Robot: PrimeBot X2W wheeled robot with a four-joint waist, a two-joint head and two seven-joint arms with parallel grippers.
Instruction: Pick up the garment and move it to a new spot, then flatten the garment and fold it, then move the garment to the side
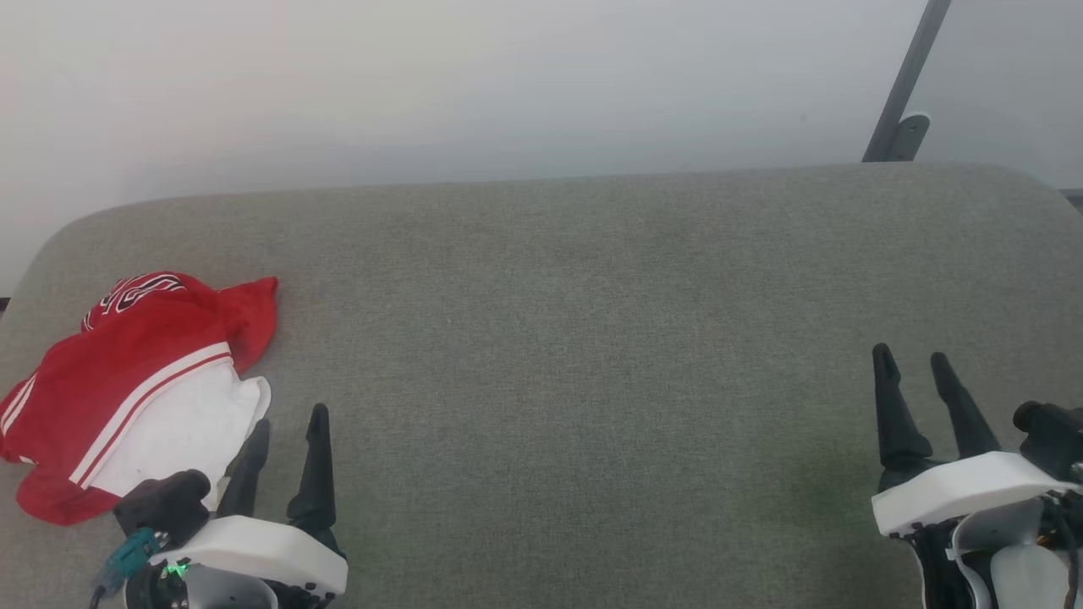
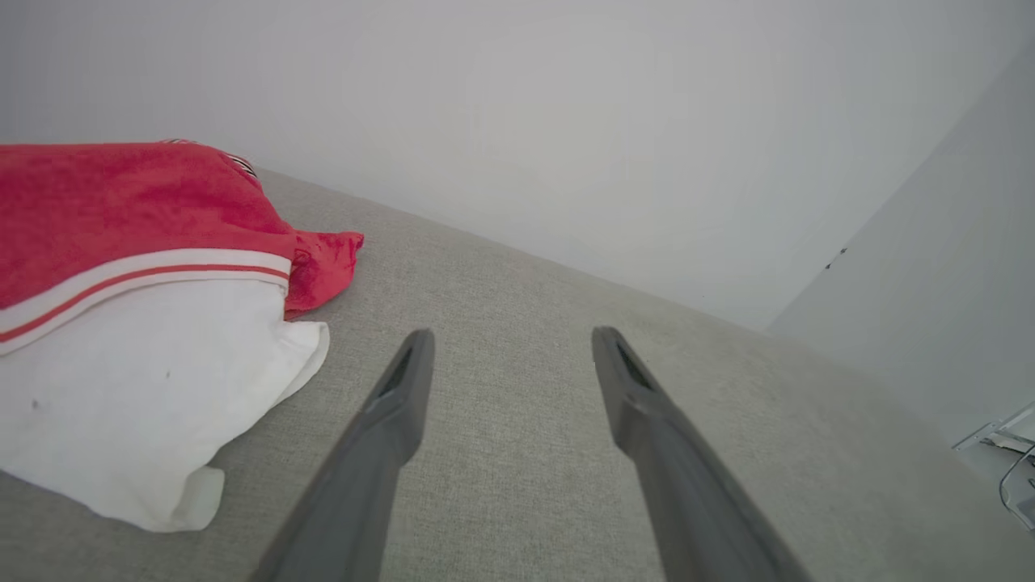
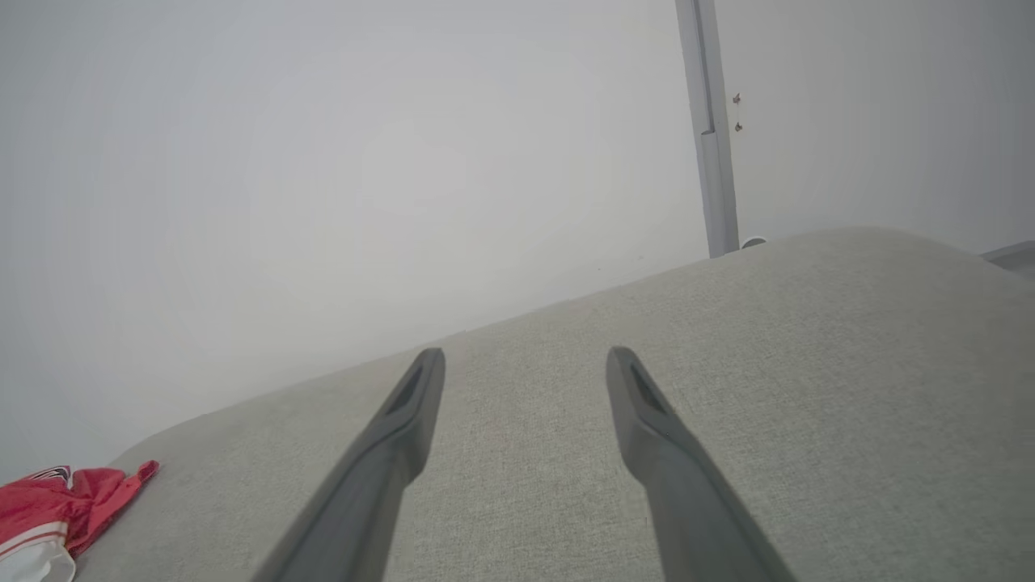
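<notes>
**Colleague:** What is closest to you?

**Operator:** Nearest to me is my left gripper [image 1: 290,416], low on the left part of the grey cushion [image 1: 592,338]. Its two fingers are spread wide and nothing is between them. My right gripper [image 1: 909,352] is far on the right side, also spread wide and empty.

**Colleague:** And the garment?

**Operator:** The garment [image 1: 127,381] lies in a crumpled heap on the left end of the cushion. It is just beside the left gripper, to its left and a little ahead. The white sleeve is the part nearest to the fingers, and in the left wrist view it looks apart from them. The long axis of the heap goes on a diagonal, from near-left to far-right, where a red corner points toward the wall [image 1: 508,85].

**Colleague:** So which arm takes it?

**Operator:** The left one, in my judgement. The right gripper is well apart from the garment, across nearly the whole cushion. I would turn the left gripper to the left and go down on the white sleeve.
</notes>
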